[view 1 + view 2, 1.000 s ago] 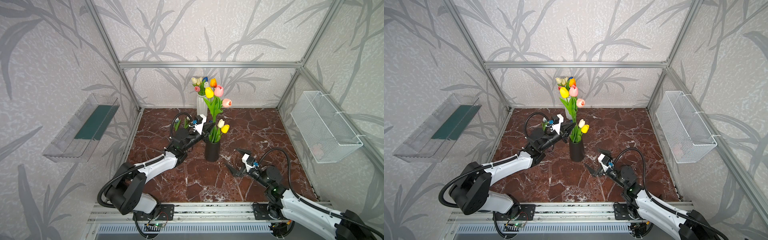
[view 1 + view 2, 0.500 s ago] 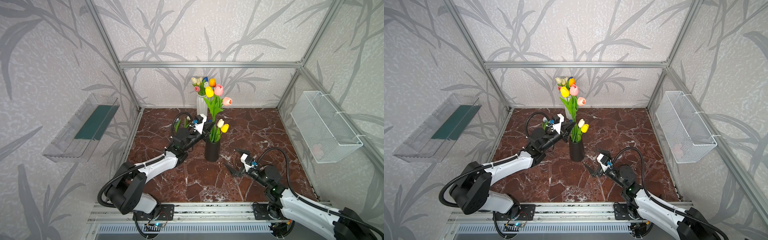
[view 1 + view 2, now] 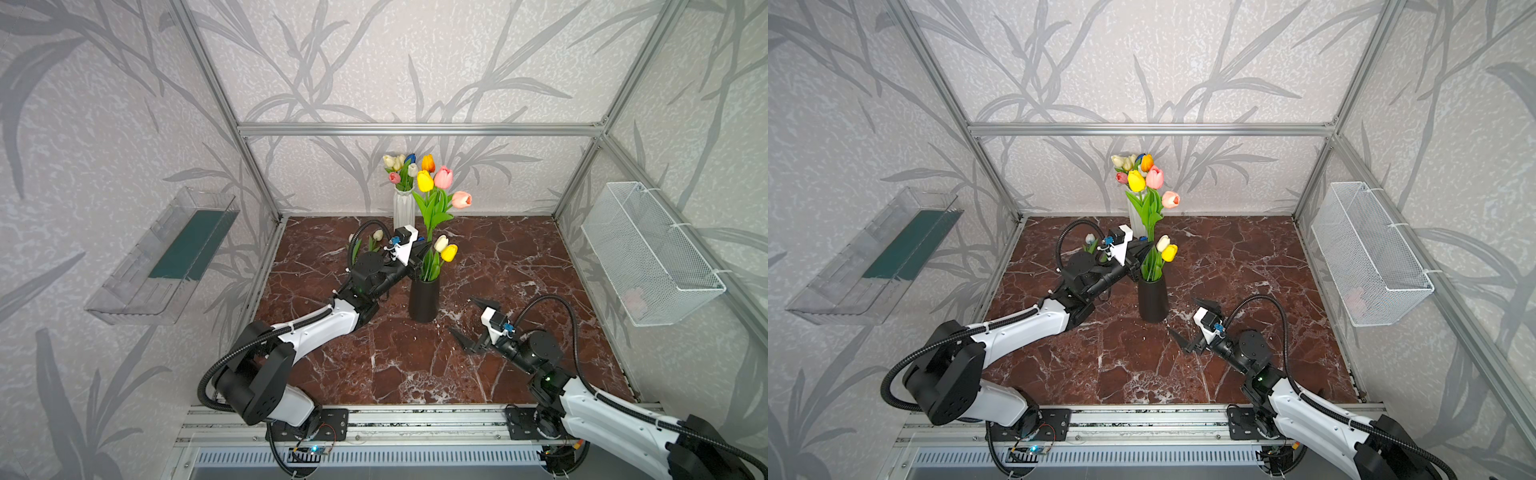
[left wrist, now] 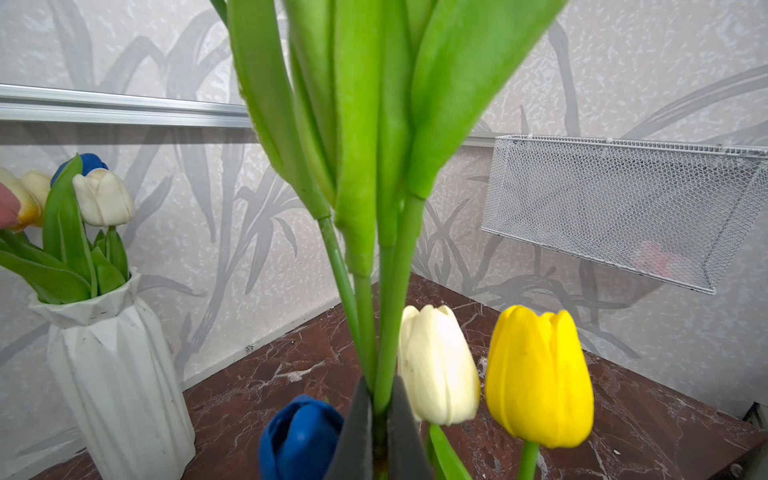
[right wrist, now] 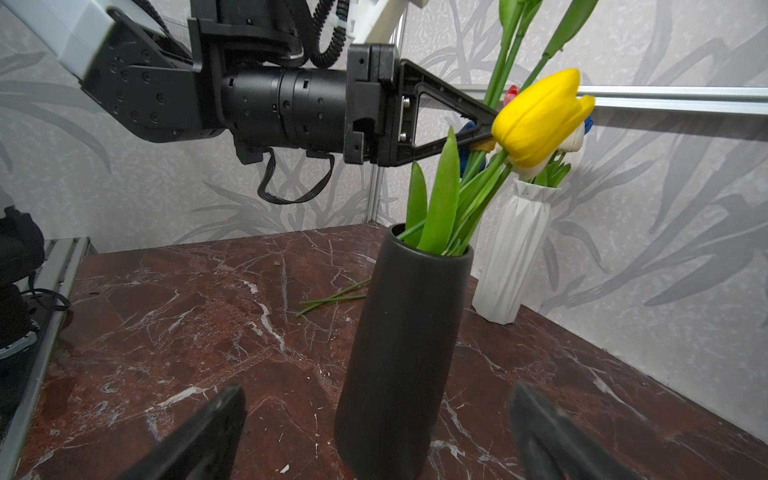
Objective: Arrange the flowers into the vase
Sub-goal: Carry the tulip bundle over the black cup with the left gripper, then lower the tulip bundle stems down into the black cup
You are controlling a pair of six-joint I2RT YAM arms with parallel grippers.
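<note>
Left hand [image 4: 377,419] pinches upright tulip stems [image 4: 388,324] directly above the black vase [image 3: 424,301]; right hand [image 3: 462,314], spread wide and empty, sits at the vase's four o'clock.

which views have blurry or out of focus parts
Left wrist view: the left fingers and blue tulip are soft up close; right wrist view: the right fingers are blurred, the black vase sharp; both top views look crisp.

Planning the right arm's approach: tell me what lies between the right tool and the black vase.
Nothing: only bare marble floor separates the open right tool from the black vase, as both top views and the right wrist view show.
</note>
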